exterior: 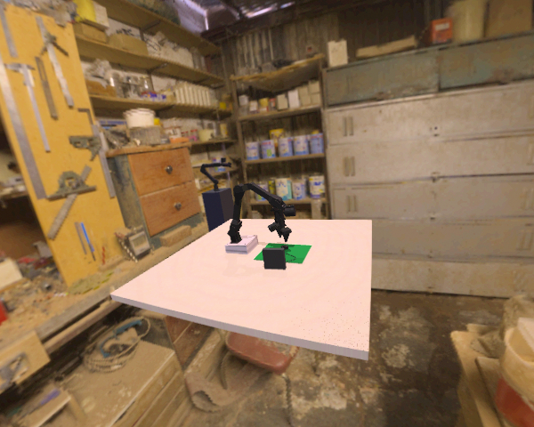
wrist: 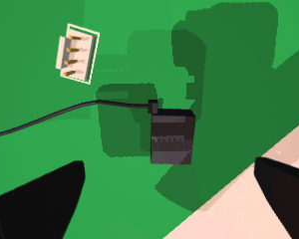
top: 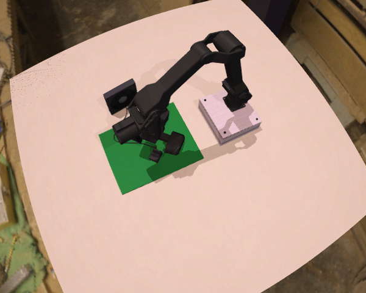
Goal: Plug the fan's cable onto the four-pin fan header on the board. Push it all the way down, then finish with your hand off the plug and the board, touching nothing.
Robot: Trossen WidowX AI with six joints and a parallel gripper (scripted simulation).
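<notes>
The black plug (wrist: pixel 172 138) (top: pixel 155 155) sits over the green board (top: pixel 123 176) (exterior: pixel 303 251) (wrist: pixel 25 45), clear of the header. Whether it lies flat on the board is hard to tell. Its thin black cable (wrist: pixel 50 116) runs off to the left in the wrist view. The white four-pin header (wrist: pixel 79 54) is at the upper left there, its pins bare. My gripper (wrist: pixel 168 166) (exterior: pixel 286 239) is open and empty above the board, its fingers on either side of the plug with wide gaps. The arm hides the fingertips and the header in the top view.
The black fan (top: pixel 122 99) (exterior: pixel 274 258) stands upright on the table (top: pixel 208 220) (exterior: pixel 221 289), just off the board's edge. The arm's pale base block (top: pixel 212 113) (exterior: pixel 242 246) is beside the board. The board's edge crosses the lower right of the wrist view.
</notes>
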